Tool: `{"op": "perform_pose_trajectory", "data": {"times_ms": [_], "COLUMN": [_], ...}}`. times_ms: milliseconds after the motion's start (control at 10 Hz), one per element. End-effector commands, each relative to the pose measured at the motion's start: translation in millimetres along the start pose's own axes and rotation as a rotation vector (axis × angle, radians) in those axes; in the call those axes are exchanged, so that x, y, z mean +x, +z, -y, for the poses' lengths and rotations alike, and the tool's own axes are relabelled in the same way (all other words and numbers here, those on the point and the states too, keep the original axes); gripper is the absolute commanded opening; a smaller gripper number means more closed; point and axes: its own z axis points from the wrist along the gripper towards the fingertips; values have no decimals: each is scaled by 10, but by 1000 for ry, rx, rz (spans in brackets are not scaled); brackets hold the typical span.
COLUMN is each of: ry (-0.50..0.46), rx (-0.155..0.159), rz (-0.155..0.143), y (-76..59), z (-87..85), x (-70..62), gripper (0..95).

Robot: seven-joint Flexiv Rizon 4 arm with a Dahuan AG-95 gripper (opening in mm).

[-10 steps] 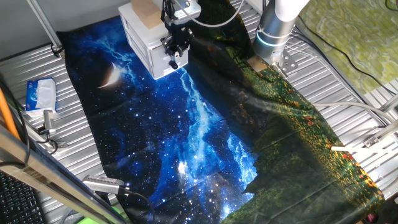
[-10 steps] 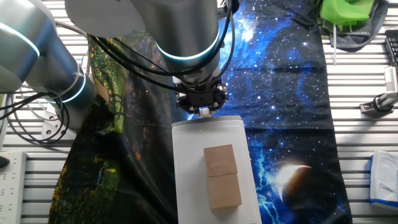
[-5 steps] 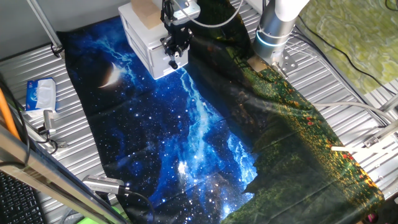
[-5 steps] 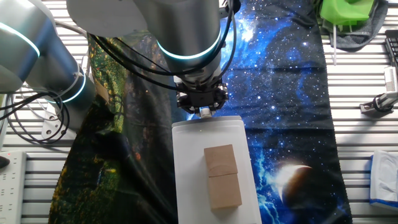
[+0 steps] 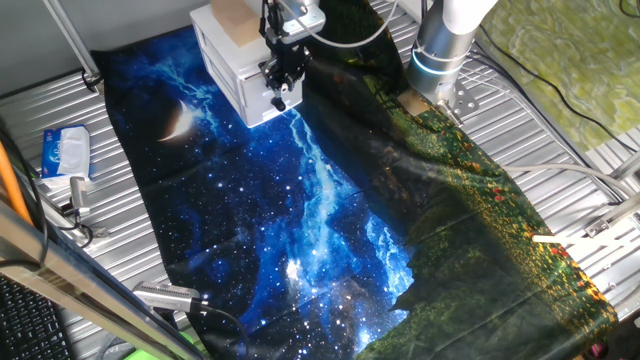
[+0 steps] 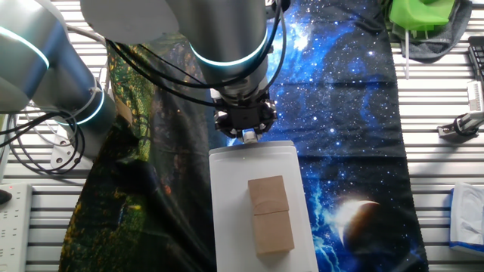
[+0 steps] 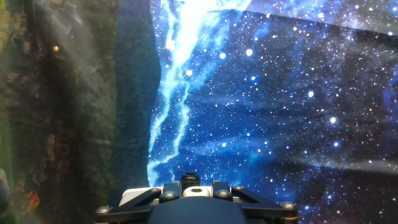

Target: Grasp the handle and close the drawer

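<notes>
The white mini cabinet (image 5: 232, 62) stands at the far end of the starry cloth, and it also shows in the other fixed view (image 6: 253, 204). The drawer front (image 5: 262, 100) sits flush with the cabinet's front face, with no tan inner walls showing. My gripper (image 5: 279, 98) points down right against that front, fingers close together around the small white handle (image 5: 278, 103). From the other side the gripper (image 6: 246, 136) touches the cabinet's front edge. The hand view shows the cloth below and the gripper's base (image 7: 194, 198); the fingers and the white handle between them show at the bottom edge of that view.
Tan blocks (image 6: 270, 214) lie on the cabinet top. The arm's base (image 5: 437, 60) stands to the right of the cabinet. A white packet (image 5: 66, 152) and tools lie on the slatted table at the left. A green object (image 6: 420, 17) sits at the cloth's near end.
The gripper has not moved; the drawer front and everything else look the same.
</notes>
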Motion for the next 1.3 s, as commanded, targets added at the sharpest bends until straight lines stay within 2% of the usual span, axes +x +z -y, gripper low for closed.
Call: {"op": "perform_pose_trajectory", "data": {"times_ms": [100,300,600,1300], "ry": [2,-8,0,0], "rx": [-1,4,12,24], "rz": [2,-3,16,23], "y": [1,3,1,-6], "z": [0,1,-1,-2], "x": [1,2,3,2], "gripper": [0,0,0,0]}}
